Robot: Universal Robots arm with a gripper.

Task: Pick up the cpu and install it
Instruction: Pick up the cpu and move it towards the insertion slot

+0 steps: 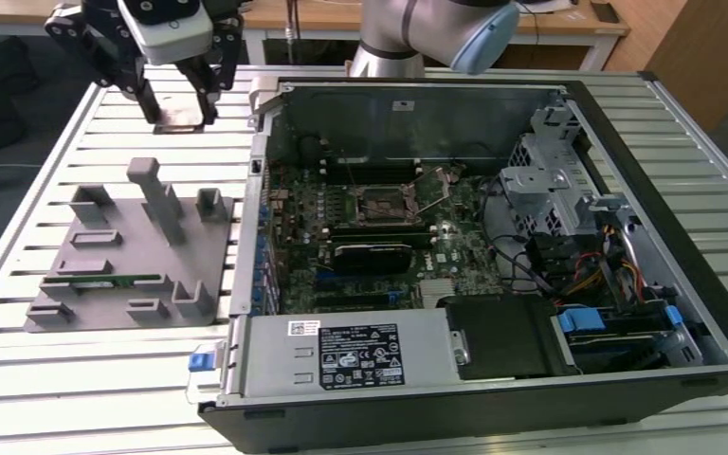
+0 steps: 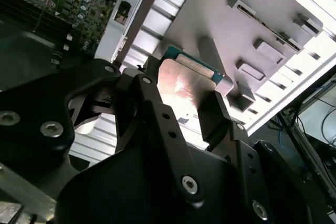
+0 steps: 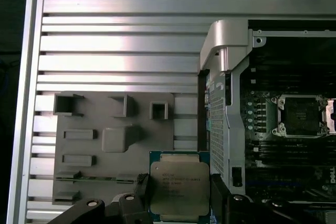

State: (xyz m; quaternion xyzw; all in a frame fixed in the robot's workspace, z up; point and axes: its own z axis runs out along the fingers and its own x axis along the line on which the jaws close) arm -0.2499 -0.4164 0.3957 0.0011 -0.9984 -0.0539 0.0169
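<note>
The cpu (image 3: 178, 188) is clamped by its edges in the gripper (image 1: 185, 102), lid up and flat. We judge this keeps it square for the open socket (image 1: 383, 204). It hangs above the table (image 1: 73, 379), past the fixture plate (image 1: 99, 284), beside the case (image 1: 667, 190). Faint print marks its lid, and a printed label (image 1: 361, 355) sits inside the case.

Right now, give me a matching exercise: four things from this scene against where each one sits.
Things:
1. cpu
2. fixture plate
3. memory stick
4. socket

Places:
a. lying on the fixture plate
b. inside the open computer case
c. gripped by the tool
d. flat on the slatted table

Pairs: 1-c, 2-d, 3-a, 4-b
</note>
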